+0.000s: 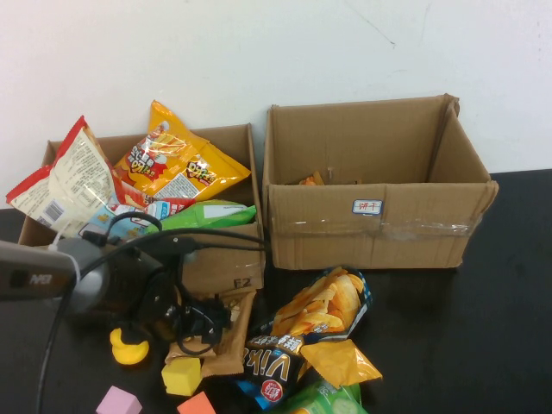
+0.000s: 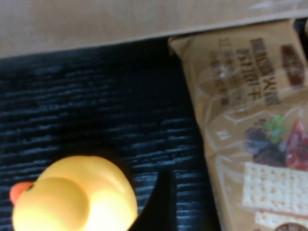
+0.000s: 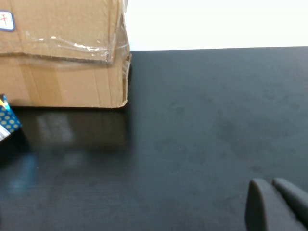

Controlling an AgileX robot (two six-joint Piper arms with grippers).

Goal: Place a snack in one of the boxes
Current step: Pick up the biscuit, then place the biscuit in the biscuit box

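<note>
A brown cracker packet point(image 1: 226, 332) lies on the black table in front of the left box point(image 1: 235, 269). My left gripper point(image 1: 203, 323) is low over the packet's left edge and is open. In the left wrist view, one dark finger point(image 2: 160, 202) stands between the yellow duck point(image 2: 72, 198) and the cracker packet point(image 2: 250, 130), and the other finger is out of frame. The right box point(image 1: 379, 235) is nearly empty. My right gripper point(image 3: 275, 204) is shut and empty over bare table, right of the right box's corner point(image 3: 62, 72). It is out of the high view.
The left box holds several snack bags point(image 1: 177, 164). An orange chips bag point(image 1: 326, 302), a black bag point(image 1: 272, 360) and a green bag point(image 1: 323, 400) lie in front of the boxes. A yellow duck point(image 1: 129, 348) and yellow point(image 1: 181, 376), pink point(image 1: 118, 402) and orange point(image 1: 197, 404) blocks sit at the front left.
</note>
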